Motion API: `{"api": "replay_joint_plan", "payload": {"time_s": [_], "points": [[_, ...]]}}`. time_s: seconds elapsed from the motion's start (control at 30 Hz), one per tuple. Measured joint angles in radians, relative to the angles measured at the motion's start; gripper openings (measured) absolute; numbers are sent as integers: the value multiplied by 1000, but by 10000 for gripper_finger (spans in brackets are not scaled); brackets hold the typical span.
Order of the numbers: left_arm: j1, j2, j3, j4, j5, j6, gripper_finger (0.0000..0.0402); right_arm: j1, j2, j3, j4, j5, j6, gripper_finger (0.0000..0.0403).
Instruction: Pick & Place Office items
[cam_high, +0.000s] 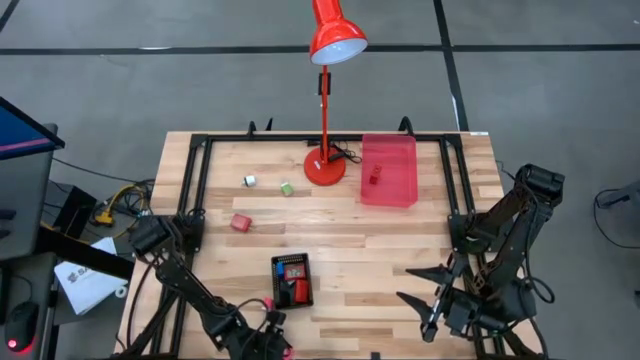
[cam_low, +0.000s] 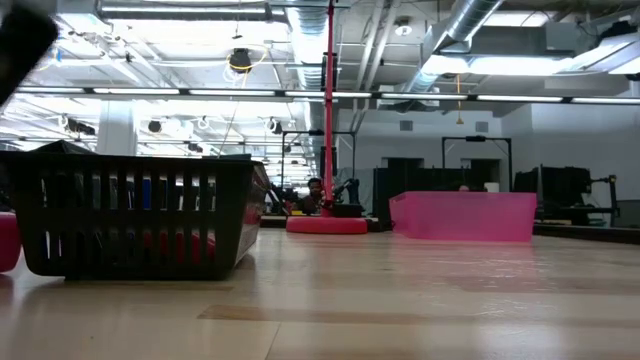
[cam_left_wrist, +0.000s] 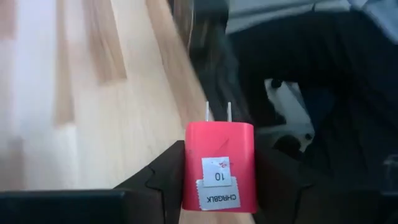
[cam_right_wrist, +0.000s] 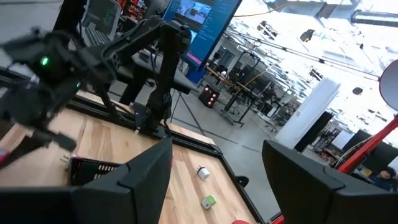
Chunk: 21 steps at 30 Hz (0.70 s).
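My left gripper (cam_high: 268, 316) is by the table's near edge, next to the black tray (cam_high: 292, 281), and is shut on a red charger block (cam_left_wrist: 219, 167) with two metal prongs. The tray holds red and blue pieces. On the wood lie a red block (cam_high: 240, 222), a white piece (cam_high: 249, 181) and a green piece (cam_high: 286, 188). Another red piece (cam_high: 375, 175) sits in the translucent red tray (cam_high: 389, 171). My right gripper (cam_high: 418, 285) hangs open over the right side of the table, touching nothing. My left gripper pinches the red charger block by its two side faces (cam_left_wrist: 189, 174), one finger (cam_left_wrist: 163, 182) on each side. The prongs (cam_left_wrist: 217, 112) point away from the wrist, past the fingertips. The labelled face shows to the camera. Whether the block is clear of the table, I cannot tell.
The red desk lamp's base (cam_high: 325, 166) stands at the far middle, its head over the far edge. A black frame rail (cam_high: 196, 175) runs along the table's left, far and right sides. In the low view the black tray (cam_low: 130, 215) fills the left foreground. Bare wood lies between the trays.
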Motion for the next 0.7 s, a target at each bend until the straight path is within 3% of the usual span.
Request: {"api": "replay_joint_plan", "payload": {"time_s": [0.2,0.37,0.53,0.7], "points": [[-15,-111,0,41,-68,88,152,-2,0,0,-135,-19,0,244],[16,-206,0,120,-43,227,147,-24,14,0,-241,-157,0,243],[130,-253,1,141,131,261,148,-65,39,0,-244,-185,32,240],[258,-279,0,136,293,290,147,-107,42,18,-378,-347,161,240]]}}
